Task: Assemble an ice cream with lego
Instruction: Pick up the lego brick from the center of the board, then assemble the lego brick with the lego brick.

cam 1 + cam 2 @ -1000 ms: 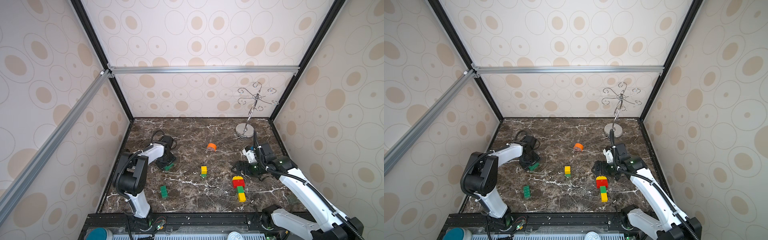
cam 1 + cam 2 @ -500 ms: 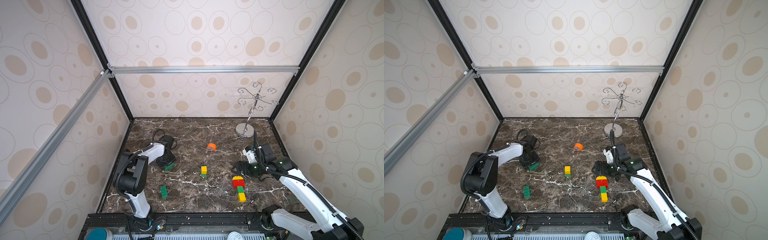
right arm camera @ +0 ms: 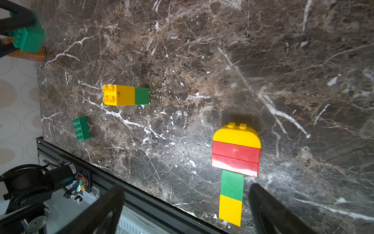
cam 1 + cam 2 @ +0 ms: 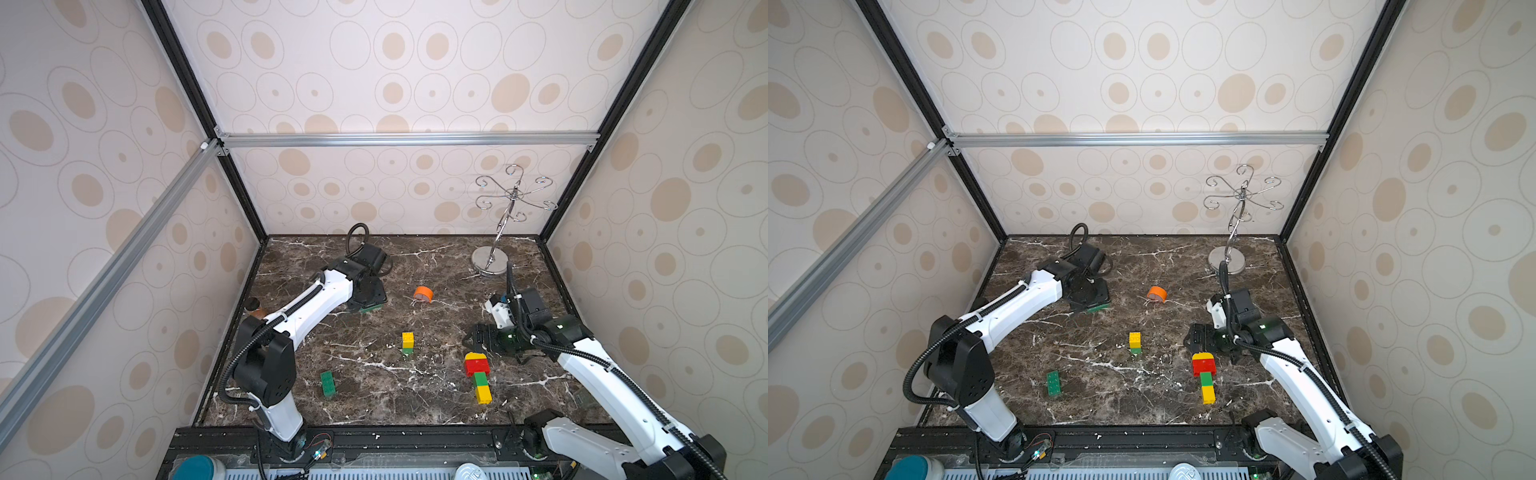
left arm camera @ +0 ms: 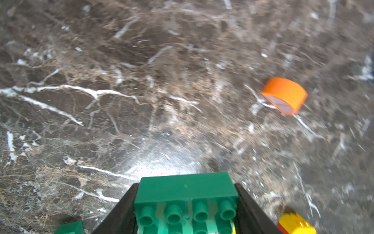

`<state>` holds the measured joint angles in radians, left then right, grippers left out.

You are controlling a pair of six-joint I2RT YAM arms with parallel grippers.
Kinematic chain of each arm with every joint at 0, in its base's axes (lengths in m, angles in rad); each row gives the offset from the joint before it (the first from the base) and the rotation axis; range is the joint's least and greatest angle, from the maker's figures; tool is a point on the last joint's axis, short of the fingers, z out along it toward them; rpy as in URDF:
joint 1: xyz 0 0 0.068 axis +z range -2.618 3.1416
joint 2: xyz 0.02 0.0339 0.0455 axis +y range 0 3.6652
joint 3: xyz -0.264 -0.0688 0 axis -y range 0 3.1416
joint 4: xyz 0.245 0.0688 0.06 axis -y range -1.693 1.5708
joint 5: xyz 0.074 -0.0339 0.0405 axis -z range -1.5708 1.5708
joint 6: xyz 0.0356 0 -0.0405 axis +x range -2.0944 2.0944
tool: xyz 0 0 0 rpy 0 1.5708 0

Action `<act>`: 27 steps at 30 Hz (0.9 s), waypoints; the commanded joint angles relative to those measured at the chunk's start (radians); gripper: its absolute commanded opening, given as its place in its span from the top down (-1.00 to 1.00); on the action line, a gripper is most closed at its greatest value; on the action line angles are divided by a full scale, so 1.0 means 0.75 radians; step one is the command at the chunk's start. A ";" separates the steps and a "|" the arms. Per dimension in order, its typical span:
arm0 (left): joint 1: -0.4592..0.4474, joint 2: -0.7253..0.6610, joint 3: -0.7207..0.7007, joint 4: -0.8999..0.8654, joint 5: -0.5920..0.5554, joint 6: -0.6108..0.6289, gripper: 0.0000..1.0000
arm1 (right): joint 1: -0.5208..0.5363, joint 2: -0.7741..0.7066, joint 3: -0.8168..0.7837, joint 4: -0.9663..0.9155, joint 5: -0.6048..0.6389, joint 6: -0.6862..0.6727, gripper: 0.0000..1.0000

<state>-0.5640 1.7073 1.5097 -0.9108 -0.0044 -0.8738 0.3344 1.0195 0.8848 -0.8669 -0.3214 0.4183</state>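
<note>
Clamping the green brick (image 5: pixel 186 194), the left end effector (image 5: pixel 186 185) has moved.

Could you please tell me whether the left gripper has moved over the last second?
Yes. The left gripper, shut on the green brick, has shifted closer to the orange dome in both top views.

The left arm (image 4: pixel 316 301) and right arm (image 4: pixel 590 365) wore white moulded shells between black joint housings, ribbed black cable clipped alongside. Behind the left pincer (image 4: pixel 366 306) a cable loop (image 4: pixel 350 240) rose off the wrist; behind the right pincer (image 4: pixel 471 341) sat a white block (image 4: pixel 498 311) and small green lights. Its fingers (image 3: pixel 269 208) were flat, matte black
</note>
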 commanded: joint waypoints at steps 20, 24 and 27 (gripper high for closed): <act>-0.342 0.232 0.281 -0.268 0.140 0.053 -0.06 | -0.010 -0.054 -0.051 -0.013 0.016 -0.013 -0.97; -0.348 0.230 0.248 -0.231 0.175 0.039 -0.06 | -0.011 -0.052 -0.053 -0.016 0.015 -0.016 -0.97; -0.352 0.232 0.216 -0.226 0.180 0.043 -0.06 | -0.013 -0.050 -0.052 -0.015 0.015 -0.018 -0.97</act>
<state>-0.8207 1.8843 1.6897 -1.0714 0.1192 -0.8406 0.3344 0.9916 0.8577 -0.8677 -0.3168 0.4175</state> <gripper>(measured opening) 0.652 0.984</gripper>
